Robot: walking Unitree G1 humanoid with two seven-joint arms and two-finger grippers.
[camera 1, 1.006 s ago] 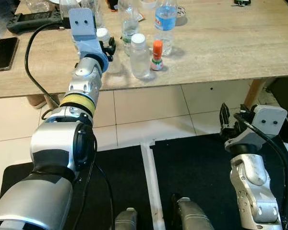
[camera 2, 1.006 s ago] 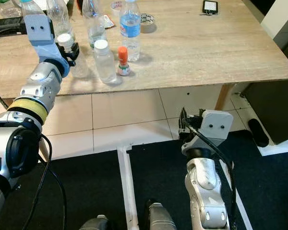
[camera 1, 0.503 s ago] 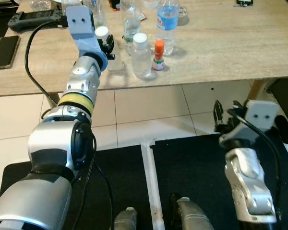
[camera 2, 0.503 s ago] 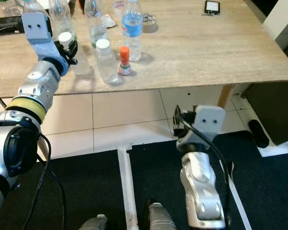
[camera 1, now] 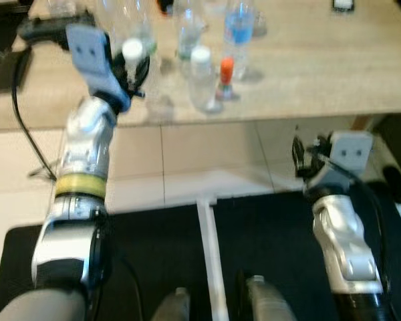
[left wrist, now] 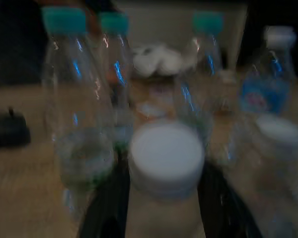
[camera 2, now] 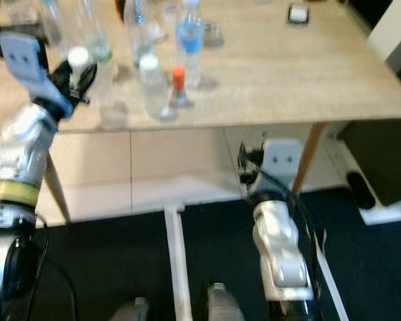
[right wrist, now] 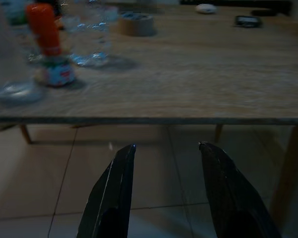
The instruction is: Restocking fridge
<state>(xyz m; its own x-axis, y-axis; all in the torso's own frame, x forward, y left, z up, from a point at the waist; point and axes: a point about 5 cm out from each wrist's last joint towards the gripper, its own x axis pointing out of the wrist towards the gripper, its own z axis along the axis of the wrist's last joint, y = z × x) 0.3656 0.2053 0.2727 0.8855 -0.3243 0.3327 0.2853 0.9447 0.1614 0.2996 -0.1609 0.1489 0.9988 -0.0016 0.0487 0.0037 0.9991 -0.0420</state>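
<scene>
So the restock looks like it's barely underway, judging by the table [camera 1: 307, 67]: the whole bunch of bottles sits on it and there's no fridge anywhere to be seen, so I'd say pretty much everything is left to carry over. On the left, the left gripper [camera 1: 135, 61] is up at the table edge with its black fingers [left wrist: 213, 198] closed around a small clear bottle [camera 1: 135, 67] with a white cap [left wrist: 166, 151], so that one's the pick in hand, lifted clear of the tabletop. The cap is a smooth round plastic disc, the body see-through and a bit ribbed by the looks of it. Behind it stand taller clear bottles with teal caps [left wrist: 63, 20], thin shiny plastic catching highlights, some water in the bottom. Moving right, another white-capped clear bottle [camera 1: 202, 77] stands near the front edge, and just beside it a little orange-capped bottle [camera 1: 224, 77], squat with a label at the base. Behind those is a taller water bottle with a blue label [camera 1: 238, 33]. The tabletop is pale wood grain, matte, with a tape roll [right wrist: 136, 22] and a phone [camera 2: 297, 12] farther back. Over on the right, the right gripper [right wrist: 164, 148] hangs at about table height over the tile floor [camera 1: 207, 154], fingers parted and holding nothing.
</scene>
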